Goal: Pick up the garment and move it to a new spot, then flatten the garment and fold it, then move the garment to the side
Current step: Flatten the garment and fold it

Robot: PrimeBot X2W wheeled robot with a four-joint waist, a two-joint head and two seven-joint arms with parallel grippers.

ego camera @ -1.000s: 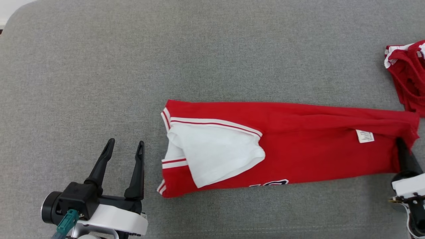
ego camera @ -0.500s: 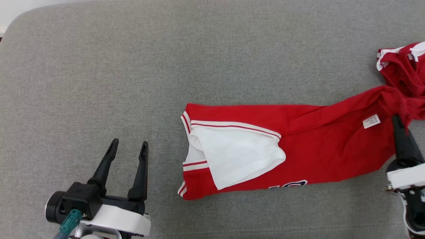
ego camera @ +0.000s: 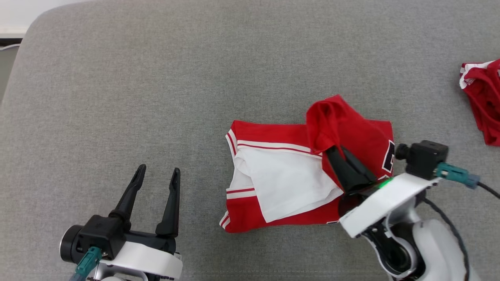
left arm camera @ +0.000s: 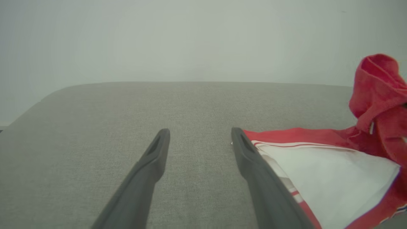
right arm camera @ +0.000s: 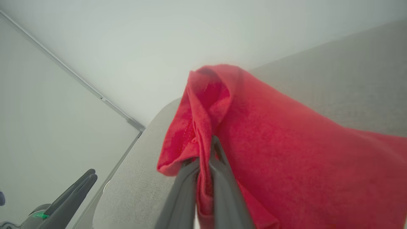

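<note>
Right claw [ego camera: 335,151] clamped on a raised fold of the red garment [ego camera: 269,133]; left claw [ego camera: 159,169] wide open and empty.

The right claw's two dark fingers are pressed together on a bunched red edge, lifted above the rest of the garment, which lies half-folded mid-right on the grey upholstered surface [ego camera: 156,78], white lining showing. The left claw sits just left of the garment, apart from it, touching no cloth. Another red-and-white cloth [ego camera: 484,97] lies at the far right edge.
</note>
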